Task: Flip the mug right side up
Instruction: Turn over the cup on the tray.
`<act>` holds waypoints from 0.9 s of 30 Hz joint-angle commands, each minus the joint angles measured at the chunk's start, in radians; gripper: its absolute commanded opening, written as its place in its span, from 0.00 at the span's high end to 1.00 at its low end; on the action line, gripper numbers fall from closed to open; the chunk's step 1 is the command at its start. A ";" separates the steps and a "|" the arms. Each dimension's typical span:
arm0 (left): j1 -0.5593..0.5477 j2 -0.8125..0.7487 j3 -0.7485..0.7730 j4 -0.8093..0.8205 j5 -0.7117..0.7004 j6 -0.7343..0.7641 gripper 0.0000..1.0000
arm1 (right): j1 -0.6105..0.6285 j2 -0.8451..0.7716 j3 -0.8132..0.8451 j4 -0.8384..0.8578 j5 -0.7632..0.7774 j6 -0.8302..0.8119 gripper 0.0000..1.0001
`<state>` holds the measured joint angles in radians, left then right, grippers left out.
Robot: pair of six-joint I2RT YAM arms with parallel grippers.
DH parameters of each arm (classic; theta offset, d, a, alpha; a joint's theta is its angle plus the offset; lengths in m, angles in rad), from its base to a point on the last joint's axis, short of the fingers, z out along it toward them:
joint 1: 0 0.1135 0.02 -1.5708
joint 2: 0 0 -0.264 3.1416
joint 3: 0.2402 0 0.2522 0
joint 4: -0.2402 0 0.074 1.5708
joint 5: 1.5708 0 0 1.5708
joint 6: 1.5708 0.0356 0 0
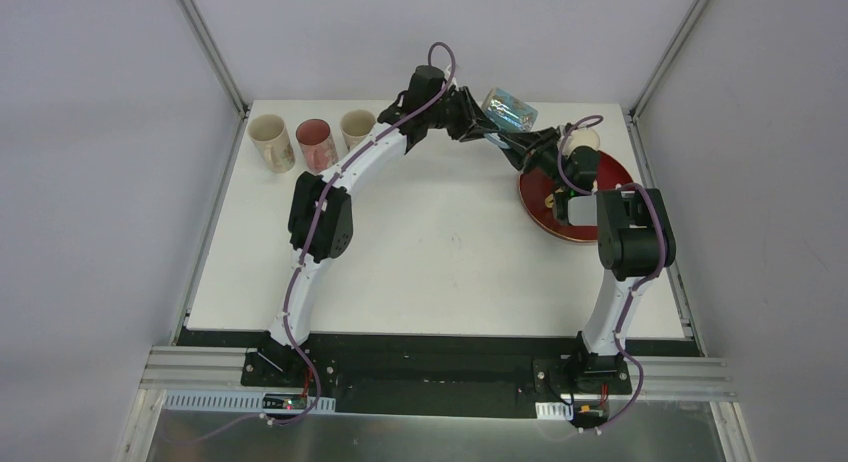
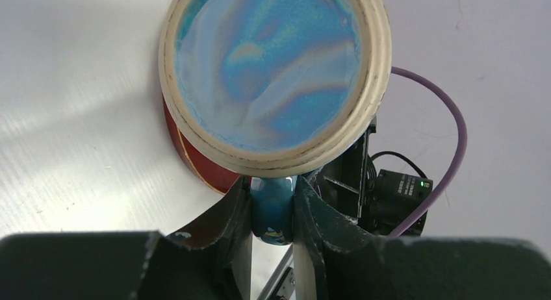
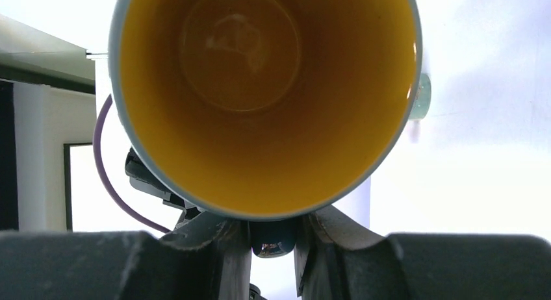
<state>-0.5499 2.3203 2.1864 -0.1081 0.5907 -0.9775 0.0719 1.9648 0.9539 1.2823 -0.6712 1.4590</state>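
The left gripper (image 2: 273,195) is clamped tight on the mug (image 2: 273,73), gripping its handle (image 2: 271,212), a glossy blue loop pinched between two dark fingers. From this wrist the mug shows its flat round base: a matte cream ring around a speckled glaze that swirls from blue through grey to pale orange.

The right gripper (image 3: 273,235) meets the same handle from the other end, with its fingers pressed against each side. Its camera looks straight into the mug's mouth. The inside is a smooth, shiny mustard yellow under a thin pale rim, and a few pale glints sit on its round floor.

The mug hangs in the air on its side, held between both arms, just beyond the far-left edge of the plate (image 1: 560,222). The plate is a round, glossy, dark red dish lying on the white table (image 1: 440,252). A pale cup (image 1: 585,138) stands at the plate's far edge, mostly hidden by the right arm, and it is not clear whether it rests on the plate.

Well to the left of the plate, three more cups stand in a row with their mouths up: a cream cup (image 1: 270,142), a pink-lined cup (image 1: 315,144) and a smaller cream cup (image 1: 357,128).
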 commanded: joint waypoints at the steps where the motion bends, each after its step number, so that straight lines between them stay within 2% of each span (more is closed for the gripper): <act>1: -0.029 -0.111 -0.016 0.017 0.171 0.031 0.86 | -0.023 -0.083 0.071 0.011 0.024 -0.100 1.00; 5: -0.019 -0.121 -0.031 0.036 0.185 0.027 0.72 | -0.023 -0.105 0.067 -0.045 0.005 -0.136 1.00; 16: 0.002 -0.143 -0.110 0.128 0.229 -0.019 0.65 | -0.015 -0.107 0.060 -0.050 -0.004 -0.120 1.00; 19: 0.009 -0.146 -0.108 0.149 0.234 -0.033 0.59 | -0.014 -0.114 0.054 -0.084 -0.004 -0.136 1.00; 27: 0.031 -0.153 -0.128 0.181 0.247 -0.051 0.55 | -0.006 -0.123 0.052 -0.189 -0.018 -0.204 1.00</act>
<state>-0.5243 2.2951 2.0571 -0.0311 0.7574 -1.0019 0.0635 1.9083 0.9558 1.0798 -0.7155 1.3342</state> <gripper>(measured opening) 0.437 0.303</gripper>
